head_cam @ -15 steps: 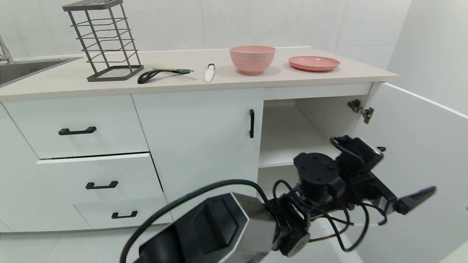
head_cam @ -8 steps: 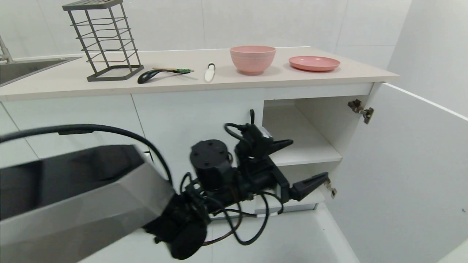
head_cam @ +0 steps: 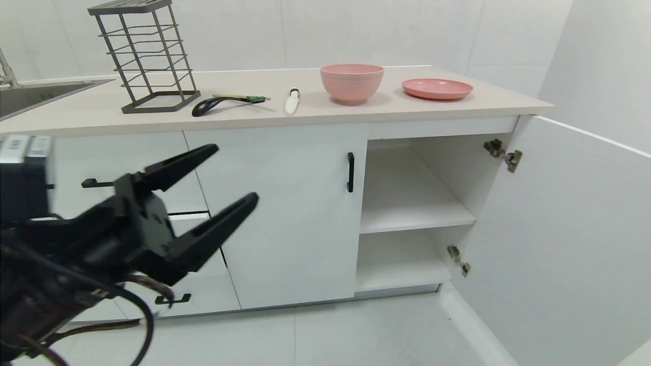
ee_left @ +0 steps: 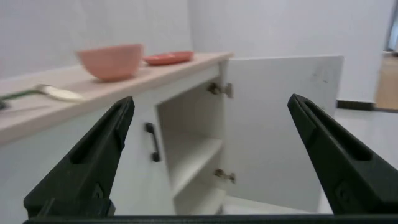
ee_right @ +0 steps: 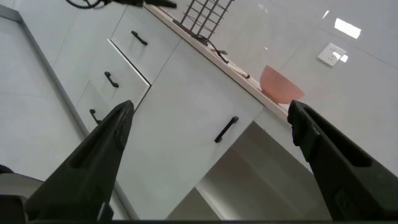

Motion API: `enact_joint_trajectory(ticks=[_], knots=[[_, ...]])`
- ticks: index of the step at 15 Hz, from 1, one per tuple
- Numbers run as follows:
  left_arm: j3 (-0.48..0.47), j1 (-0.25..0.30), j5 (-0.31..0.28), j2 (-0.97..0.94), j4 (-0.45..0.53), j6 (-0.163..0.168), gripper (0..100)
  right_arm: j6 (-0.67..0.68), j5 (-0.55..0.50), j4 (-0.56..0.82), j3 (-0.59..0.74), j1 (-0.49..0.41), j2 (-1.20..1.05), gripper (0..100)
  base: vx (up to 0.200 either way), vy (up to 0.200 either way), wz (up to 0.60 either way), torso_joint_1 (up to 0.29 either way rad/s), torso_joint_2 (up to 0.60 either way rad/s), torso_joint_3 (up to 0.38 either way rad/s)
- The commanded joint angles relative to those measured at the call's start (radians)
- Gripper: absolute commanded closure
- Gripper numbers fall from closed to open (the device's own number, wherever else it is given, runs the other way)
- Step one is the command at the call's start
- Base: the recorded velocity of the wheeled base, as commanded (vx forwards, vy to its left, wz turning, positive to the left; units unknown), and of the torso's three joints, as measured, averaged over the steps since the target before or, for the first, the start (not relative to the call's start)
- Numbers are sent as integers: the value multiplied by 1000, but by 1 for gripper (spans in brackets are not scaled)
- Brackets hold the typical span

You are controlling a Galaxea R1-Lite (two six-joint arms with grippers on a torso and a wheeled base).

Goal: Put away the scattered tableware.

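On the counter stand a pink bowl and a pink plate. Left of them lie a white utensil, a black spoon and chopsticks. My left gripper hangs open and holds nothing, in front of the drawers at the left, below counter height. From its wrist view the left gripper faces the bowl, the plate and the open cabinet. My right gripper is open with nothing in it, low down, looking up at the bowl.
A black wire rack stands on the counter's left part, beside a sink. The right cabinet's door is swung wide open, showing two bare shelves. Drawers with black handles are at the left.
My left arm has swept from in front of the open cabinet across to the left, and its gripper now points up and right before the drawers. The tableware has not moved.
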Motion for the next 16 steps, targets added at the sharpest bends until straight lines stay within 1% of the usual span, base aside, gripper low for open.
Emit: enact_joint_trajectory(ticks=[1, 2, 3, 4, 5, 6, 7, 8, 9, 10, 11, 12, 13, 14, 15, 16], knots=[[117, 149, -2, -267, 26, -1, 0, 0, -11, 247, -85, -12, -315, 0, 0, 0, 0, 0, 0, 0], [141, 170, -1, -340, 81, -1, 0, 0, -9, 330, -107, -15, -382, 0, 0, 0, 0, 0, 0, 0], [160, 182, -1, -419, 154, -1, 0, -6, -2, 359, -102, -12, -419, 0, 0, 0, 0, 0, 0, 0], [169, 187, -1, -471, 204, -1, 0, -11, 2, 355, -100, -2, -419, 0, 0, 0, 0, 0, 0, 0], [174, 193, -1, -609, 353, -1, 0, -9, 3, 376, -108, 82, -414, 0, 0, 0, 0, 0, 0, 0], [161, 199, 1, -707, 480, -1, 0, -9, -9, 393, -114, 120, -381, 0, 0, 0, 0, 0, 0, 0], [151, 219, 1, -808, 617, -1, 0, -12, -32, 392, -100, 120, -354, 0, 0, 0, 0, 0, 0, 0], [148, 245, -1, -919, 769, -1, 0, -16, -60, 392, -44, 119, -379, 0, 0, 0, 0, 0, 0, 0], [146, 259, -1, -985, 853, -1, 0, -16, -68, 396, -7, 117, -423, 0, 0, 0, 0, 0, 0, 0], [132, 296, -1, -1123, 1045, -1, 0, 1, -75, 465, 15, 88, -494, 0, 0, 0, 0, 0, 0, 0], [128, 319, -1, -1170, 1121, -1, 0, 7, -84, 516, 15, 84, -503, 0, 0, 0, 0, 0, 0, 0], [125, 380, 1, -1261, 1258, 4, 0, 18, -230, 619, 15, 84, -503, 0, 0, 0, 0, 0, 0, 0], [131, 405, 1, -1285, 1286, 11, 0, 20, -295, 660, 15, 84, -503, 0, 0, 0, 0, 0, 0, 0], [175, 478, -1, -1371, 1350, 50, 0, 57, -476, 812, 15, 84, -503, 0, 0, 0, 0, 0, 0, 0], [203, 495, 6, -1405, 1368, 66, 0, 107, -578, 896, 12, 84, -503, 0, 0, 0, 0, 0, 0, 0], [220, 491, 27, -1413, 1373, 88, 0, 139, -629, 904, 7, 84, -503, 0, 0, 0, 0, 0, 0, 0]])
